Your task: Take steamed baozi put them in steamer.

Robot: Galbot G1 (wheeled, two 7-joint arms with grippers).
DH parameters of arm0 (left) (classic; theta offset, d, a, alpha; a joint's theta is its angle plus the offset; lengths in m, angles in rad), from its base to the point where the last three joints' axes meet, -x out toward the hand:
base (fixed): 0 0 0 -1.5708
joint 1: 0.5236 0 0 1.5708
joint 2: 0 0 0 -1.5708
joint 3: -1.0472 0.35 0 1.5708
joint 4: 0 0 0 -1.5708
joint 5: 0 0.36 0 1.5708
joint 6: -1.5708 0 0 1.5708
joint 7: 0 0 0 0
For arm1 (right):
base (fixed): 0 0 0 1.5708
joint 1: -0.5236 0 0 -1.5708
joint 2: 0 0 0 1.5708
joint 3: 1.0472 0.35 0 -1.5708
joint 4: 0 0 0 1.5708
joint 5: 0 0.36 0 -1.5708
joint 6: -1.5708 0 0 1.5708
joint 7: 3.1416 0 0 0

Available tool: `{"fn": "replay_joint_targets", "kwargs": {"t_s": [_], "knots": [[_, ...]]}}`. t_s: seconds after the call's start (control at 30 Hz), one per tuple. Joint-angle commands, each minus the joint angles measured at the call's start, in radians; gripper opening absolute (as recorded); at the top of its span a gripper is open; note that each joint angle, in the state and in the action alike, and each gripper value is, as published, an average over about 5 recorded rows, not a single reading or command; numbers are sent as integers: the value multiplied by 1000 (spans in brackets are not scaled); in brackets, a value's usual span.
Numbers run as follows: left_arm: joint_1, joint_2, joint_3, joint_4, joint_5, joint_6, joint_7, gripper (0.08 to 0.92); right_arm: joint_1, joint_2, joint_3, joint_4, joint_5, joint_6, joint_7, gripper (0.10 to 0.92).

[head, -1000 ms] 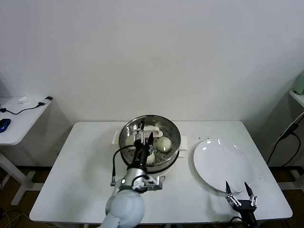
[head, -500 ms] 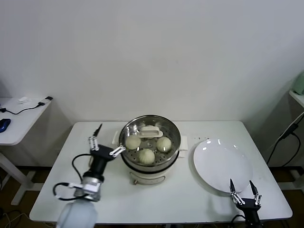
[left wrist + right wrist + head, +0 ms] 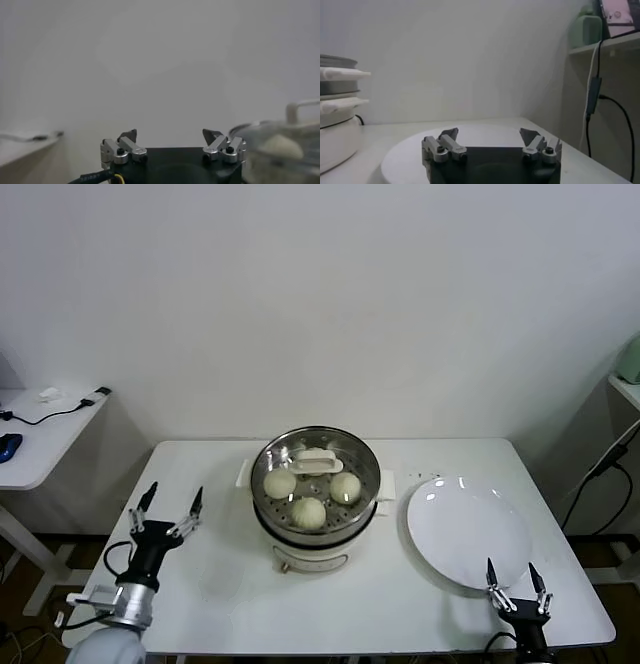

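Note:
The steamer [image 3: 316,446], a shiny steel pot on a white base, stands at the table's middle. Three cream-white baozi lie on its perforated tray: one at the left [image 3: 280,483], one at the right [image 3: 345,485], one at the front [image 3: 309,513]. A fourth is not visible; a white handle stands on the clear lid above the tray. My left gripper [image 3: 172,503] is open and empty, high over the table's left front, well left of the steamer. In its wrist view [image 3: 171,134] the steamer [image 3: 280,150] shows beside it. My right gripper [image 3: 513,572] is open and empty at the front right, by the plate's near rim.
A flat white plate [image 3: 468,530] lies bare right of the steamer; it also shows in the right wrist view [image 3: 485,134]. A white side desk [image 3: 40,434] with cables stands far left. A shelf with a green item [image 3: 586,29] and hanging cables stands at the right.
My left gripper has withdrawn from over the steamer, moving left and toward the table's front, open and empty. Three baozi now show through the pot's clear lid. The right gripper has barely moved.

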Motion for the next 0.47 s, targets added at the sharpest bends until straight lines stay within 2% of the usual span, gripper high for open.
{"fn": "replay_joint_targets", "kwargs": {"t_s": [0.03, 0.47], "knots": [[43, 30, -66, 193, -112, -107, 42, 823, 9, 6, -10, -8, -5, 2, 8, 823], [52, 7, -31, 201, -85, -129, 45, 823, 11, 8, -13, -5, -6, 5, 9, 823]]}}
